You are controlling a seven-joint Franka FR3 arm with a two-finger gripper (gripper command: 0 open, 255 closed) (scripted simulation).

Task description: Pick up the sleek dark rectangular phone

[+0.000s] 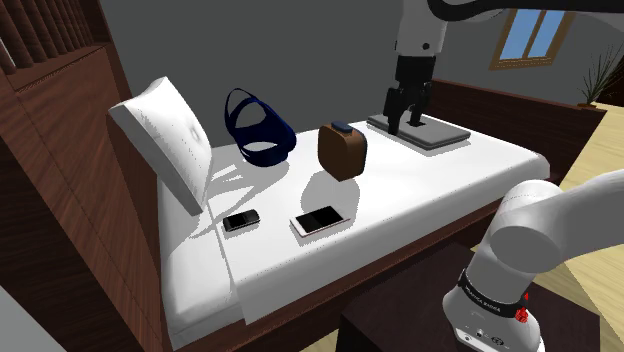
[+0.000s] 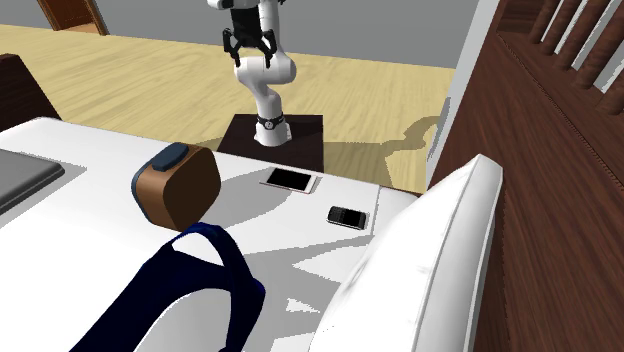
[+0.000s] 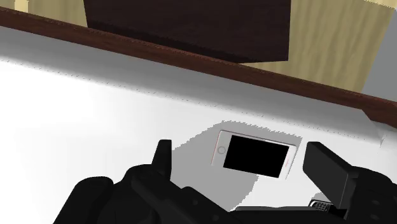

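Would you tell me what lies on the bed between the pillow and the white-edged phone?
The small black phone lies there, clear in the shoulder view.

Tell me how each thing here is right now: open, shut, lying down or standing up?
Pincer: open, up in the air, holding nothing.
Dark phone: lying flat on the bed, not held.
White phone: lying flat, face up, screen black.
Laptop: lid shut.
Pillow: propped up on its edge.
Brown box: standing up.
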